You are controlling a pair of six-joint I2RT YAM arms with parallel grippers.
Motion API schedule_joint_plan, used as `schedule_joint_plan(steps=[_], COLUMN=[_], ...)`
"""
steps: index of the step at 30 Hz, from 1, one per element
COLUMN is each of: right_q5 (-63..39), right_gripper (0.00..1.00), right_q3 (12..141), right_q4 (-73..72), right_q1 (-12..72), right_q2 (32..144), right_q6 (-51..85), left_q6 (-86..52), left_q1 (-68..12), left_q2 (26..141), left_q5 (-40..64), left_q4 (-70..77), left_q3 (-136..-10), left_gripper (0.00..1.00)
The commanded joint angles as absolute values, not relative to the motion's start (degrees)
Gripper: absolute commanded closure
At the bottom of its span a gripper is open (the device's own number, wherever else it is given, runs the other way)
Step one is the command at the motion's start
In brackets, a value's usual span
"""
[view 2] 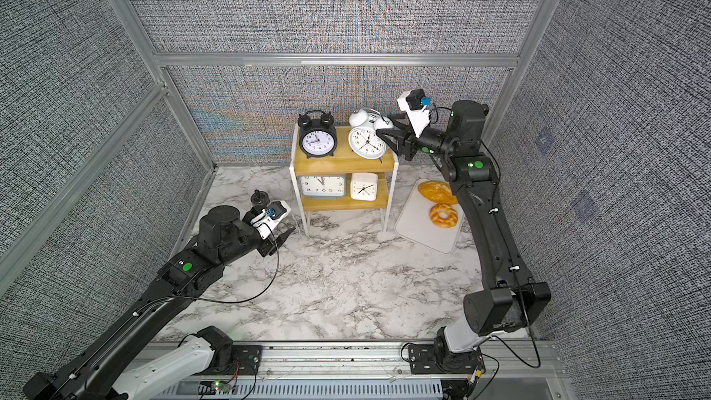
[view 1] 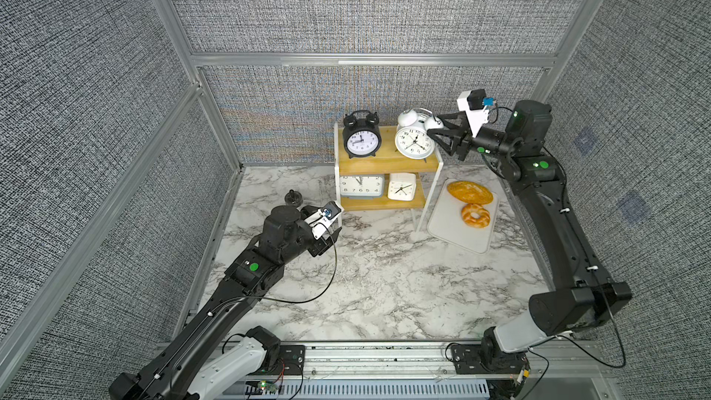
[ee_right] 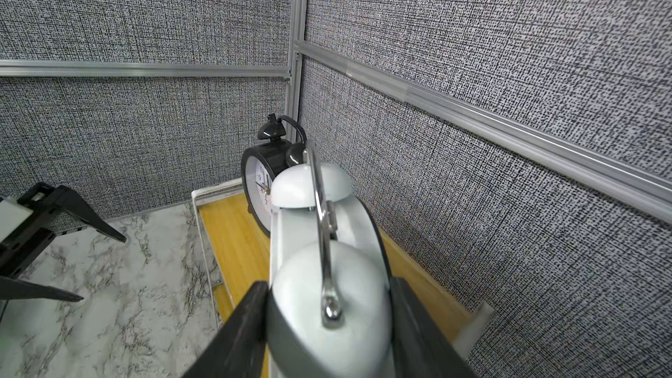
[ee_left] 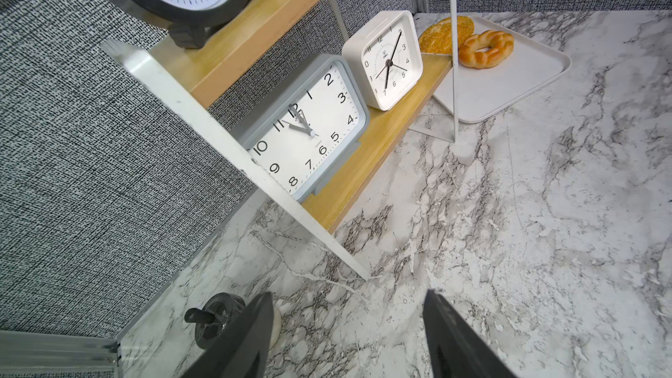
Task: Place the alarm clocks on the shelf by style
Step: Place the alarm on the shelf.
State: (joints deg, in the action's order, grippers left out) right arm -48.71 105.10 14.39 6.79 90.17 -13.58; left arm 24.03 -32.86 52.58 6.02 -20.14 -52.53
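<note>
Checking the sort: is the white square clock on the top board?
No, the white square clock stands on the lower board beside the grey-blue clock.

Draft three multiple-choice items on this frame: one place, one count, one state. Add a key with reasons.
1. Where is the small white square clock?
A. on the shelf, lower board, beside the grey-blue clock
B. upper board
C. off the shelf

2. How many bread pieces lie on the white tray?
A. one
B. two
C. three

3. The right gripper is:
A. open, empty
B. shut, empty
C. shut on the white twin-bell clock

Key:
1 A, both top views show it next to the grey-blue clock on the lower board.
2 B, just two show on it in both top views.
3 C, the right wrist view shows its fingers clamping the clock's sides.
</note>
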Motion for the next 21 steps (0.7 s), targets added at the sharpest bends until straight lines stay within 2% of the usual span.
schedule_joint_plan(steps=[1,21], right_q5=[-50.81,-53.82], right_gripper=[0.57,0.57], right_q3=[107.02,117.13], right_q4=[14.1,21.16], right_q1=[6.85,6.43], right_q2=[91.67,99.79], right_q6=[-15.21,-15.87], left_q6=[24.52,25.1], left_q1=[-32.78,-32.65], left_q2=[52.73,53.0], left_q5=[6.46,6.59], left_q4=[-19.86,-20.06], left_q3=[-52.65,-52.91], left_gripper=[0.29,0.29])
